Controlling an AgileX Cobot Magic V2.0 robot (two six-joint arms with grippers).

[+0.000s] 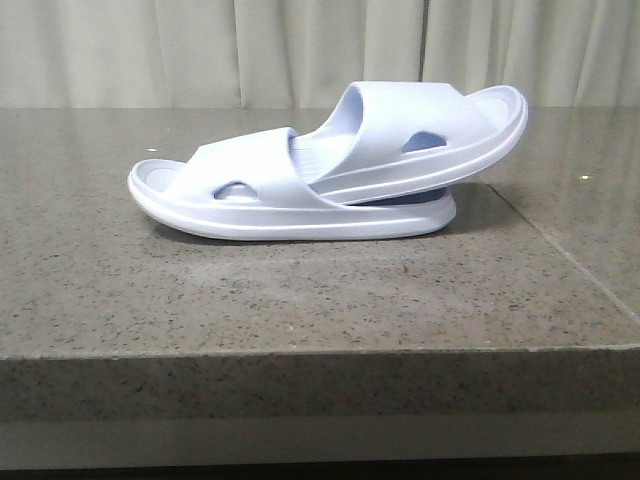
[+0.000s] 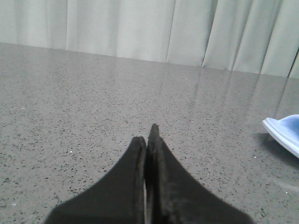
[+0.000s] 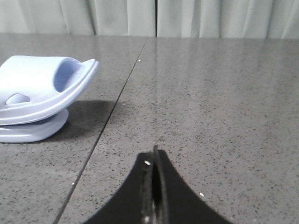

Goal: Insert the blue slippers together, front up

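Observation:
Two pale blue slippers lie nested on the grey stone table in the front view. The lower slipper lies flat, toe to the left. The upper slipper is pushed into its strap and tilts up to the right. The upper slipper also shows in the right wrist view, and one slipper's edge shows in the left wrist view. My left gripper is shut and empty, away from the slippers. My right gripper is shut and empty. Neither gripper shows in the front view.
The speckled grey table has a seam running back to front on the right, also visible in the right wrist view. Its front edge is near the camera. Pale curtains hang behind.

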